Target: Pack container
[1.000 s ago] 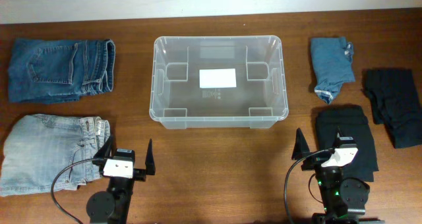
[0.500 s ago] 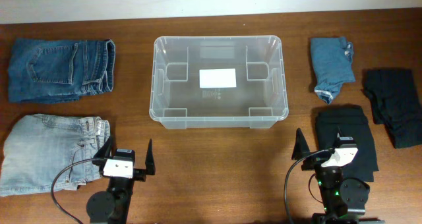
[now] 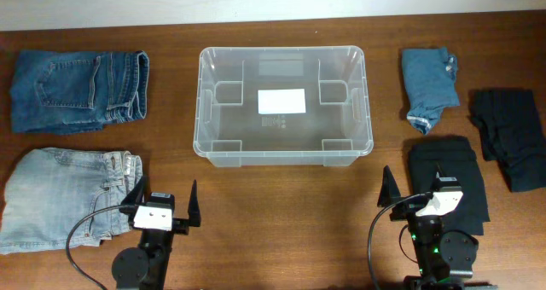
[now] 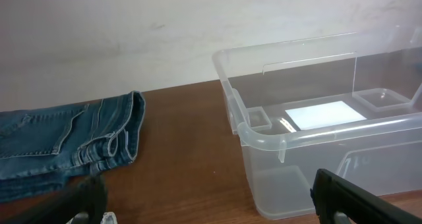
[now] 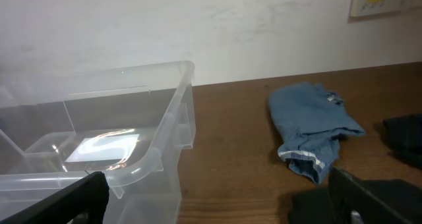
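Brown wooden table [image 3: 281, 239]: bore the clear rectangular plastic container [image 3: 281, 158] at its centre, empty save a white base label [image 3: 281, 101]. Left of the container lay folded light-wash jeans [image 3: 64, 196] and folded dark blue jeans [image 3: 78, 91]. To its right lay a black folded garment [image 3: 448, 183], a second black garment [image 3: 512, 136] and a small blue garment [image 3: 429, 87]. The left gripper [image 3: 165, 201] and right gripper [image 3: 415, 190] hung before it, jaws spread, grasping nothing. Judgement: packing not begun; five items outstanding.

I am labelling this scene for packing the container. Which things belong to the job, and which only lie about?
Job: container, and probably dark jeans, light jeans, blue garment, black garment, second black garment.
Lying about: wall panel.
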`<state>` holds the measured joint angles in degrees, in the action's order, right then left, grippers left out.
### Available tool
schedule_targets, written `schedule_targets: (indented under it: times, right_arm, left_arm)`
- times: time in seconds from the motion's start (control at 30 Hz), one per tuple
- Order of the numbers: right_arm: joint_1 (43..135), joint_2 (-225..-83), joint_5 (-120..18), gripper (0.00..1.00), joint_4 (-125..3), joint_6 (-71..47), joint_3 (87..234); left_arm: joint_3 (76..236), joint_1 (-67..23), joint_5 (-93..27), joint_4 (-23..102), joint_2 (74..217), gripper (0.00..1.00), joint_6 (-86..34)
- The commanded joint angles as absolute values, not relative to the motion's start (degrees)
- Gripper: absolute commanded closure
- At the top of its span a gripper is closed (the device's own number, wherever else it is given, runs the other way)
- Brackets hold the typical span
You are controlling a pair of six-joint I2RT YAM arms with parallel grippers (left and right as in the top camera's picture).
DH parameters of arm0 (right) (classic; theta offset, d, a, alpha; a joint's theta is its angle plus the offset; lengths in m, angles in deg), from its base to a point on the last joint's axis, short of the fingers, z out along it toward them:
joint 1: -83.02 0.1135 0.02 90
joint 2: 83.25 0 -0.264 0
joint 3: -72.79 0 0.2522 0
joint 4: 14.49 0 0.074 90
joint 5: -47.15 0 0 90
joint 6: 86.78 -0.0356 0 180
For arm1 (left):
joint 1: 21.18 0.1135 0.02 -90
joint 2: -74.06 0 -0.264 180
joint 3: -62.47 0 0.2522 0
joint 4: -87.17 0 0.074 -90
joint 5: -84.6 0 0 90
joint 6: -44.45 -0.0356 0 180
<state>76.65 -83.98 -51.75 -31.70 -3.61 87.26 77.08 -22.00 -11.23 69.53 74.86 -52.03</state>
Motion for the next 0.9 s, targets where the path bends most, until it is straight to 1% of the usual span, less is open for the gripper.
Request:
schedule_targets:
  times: [0.0, 0.87]
  right_arm:
    - [77.1, -83.5, -51.2, 0.02, -31.9, -3.2, 86.9]
    - [77.1, -83.5, -52.1, 0.02, -31.3, -3.2, 86.9]
  left_arm:
    - [76.7, -21.7, -11.6, 69.5, 74.4, 0.01, -52.9]
    - [76.7, -21.7, -11.6, 69.5, 74.4, 0.01, -52.9]
